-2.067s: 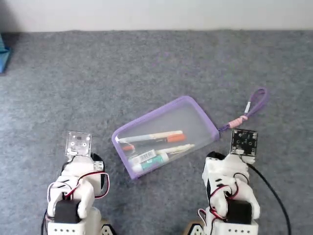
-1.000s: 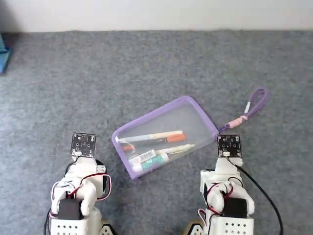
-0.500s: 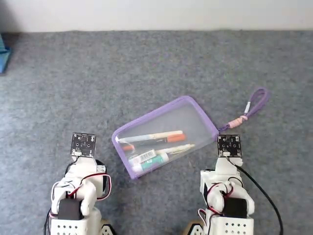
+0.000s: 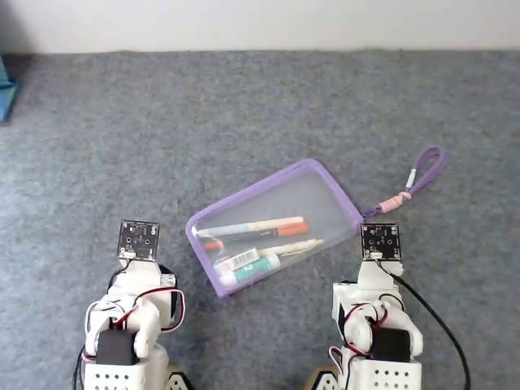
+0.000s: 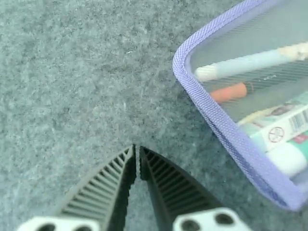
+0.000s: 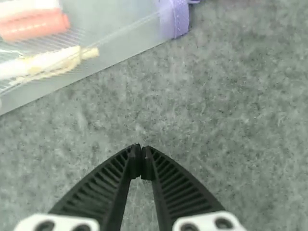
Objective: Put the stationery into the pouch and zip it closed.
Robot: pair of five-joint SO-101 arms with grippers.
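While the left arm and the right arm are sitting side by side at the near edge of the table, one pouch is lying tilted between them and just ahead. Its clear sides are edged in purple. One purple wrist strap is trailing onto the surface from the corner beside the right arm.

At least four pieces of stationery are showing through the pouch wall, though the exact count is hard to tell: a white pen, an orange-ended marker, a pale yellow pen and a teal-and-white tube with a barcode label. Whether the zip is fully drawn, I cannot tell.

Of the two grippers, the left gripper is hovering over bare surface near the pouch's left corner, its jaws meeting at the tips and gripping nothing. The right gripper is hovering near the strap corner, its jaws likewise pressed together and empty.

A grey felt-like mat is covering the table. A pale wall is running along its far edge, and one blue object is poking in at the left.
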